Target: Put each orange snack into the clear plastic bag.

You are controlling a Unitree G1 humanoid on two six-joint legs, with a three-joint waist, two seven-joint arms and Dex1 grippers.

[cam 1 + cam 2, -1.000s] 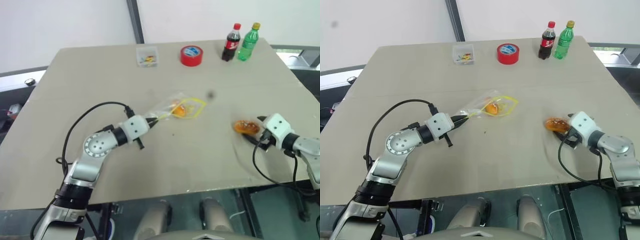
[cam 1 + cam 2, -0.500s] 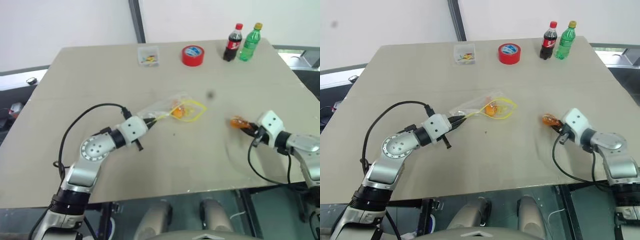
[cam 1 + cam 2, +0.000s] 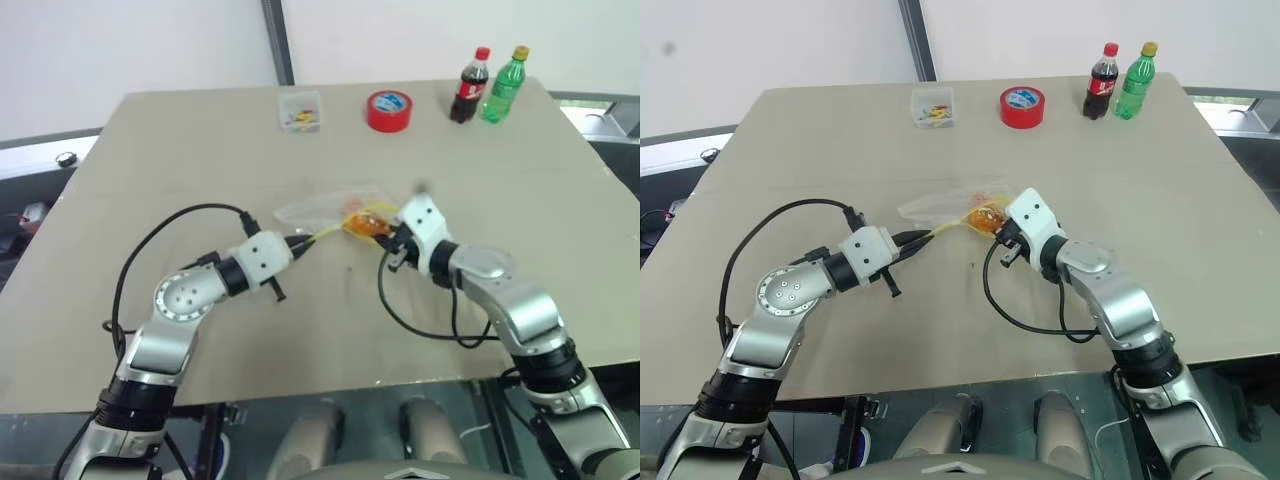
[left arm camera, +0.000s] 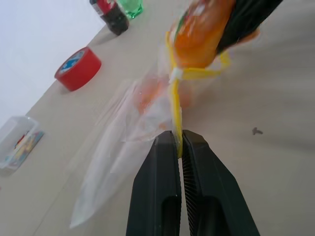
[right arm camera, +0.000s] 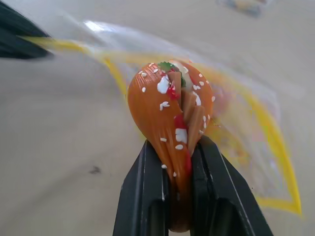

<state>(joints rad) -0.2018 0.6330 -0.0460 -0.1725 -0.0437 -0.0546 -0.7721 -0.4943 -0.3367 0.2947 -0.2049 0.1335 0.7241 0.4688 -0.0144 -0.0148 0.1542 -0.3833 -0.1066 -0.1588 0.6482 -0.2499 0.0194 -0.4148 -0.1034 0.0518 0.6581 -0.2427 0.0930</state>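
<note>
**A:** Right gripper [image 5: 178, 162] status?

**B:** Clamped on one orange snack [image 5: 173, 115]. Both black fingers [image 5: 145, 196] pinch its narrow tail; the fat end sticks out past the tips. Long axis runs in line with the fingers, wide end pointing toward the clear plastic bag [image 3: 940, 205].

**A:** Where's that relative to the bag?

**B:** Right at the bag's mouth, at its yellow strip [image 4: 175, 98]. In the right wrist view the snack sits in front of the yellow outline. Can't tell whether it has crossed the rim.

**A:** Left gripper [image 4: 178, 140]?

**B:** Closed tight on the yellow strip at one corner of the mouth. Strip runs straight out from between the fingertips, so the bag's opening edge is pulled taut toward the snack.

**A:** Bag orientation?

**B:** Lying roughly flat on the table [image 3: 180, 150], long axis going from the left gripper's side across toward the right gripper. Closed end trails back from the mouth.

**A:** Second snack?

**B:** Another orange piece [image 4: 149, 94] is visible through the plastic, inside the bag, just behind the mouth. Blurred, so no axis on that one.

**A:** Other stuff near the bag?

**B:** Well beyond it: small clear box [image 3: 301, 111], tape roll, cola bottle [image 3: 468, 84], green bottle [image 3: 503, 83], all along the far edge.
</note>
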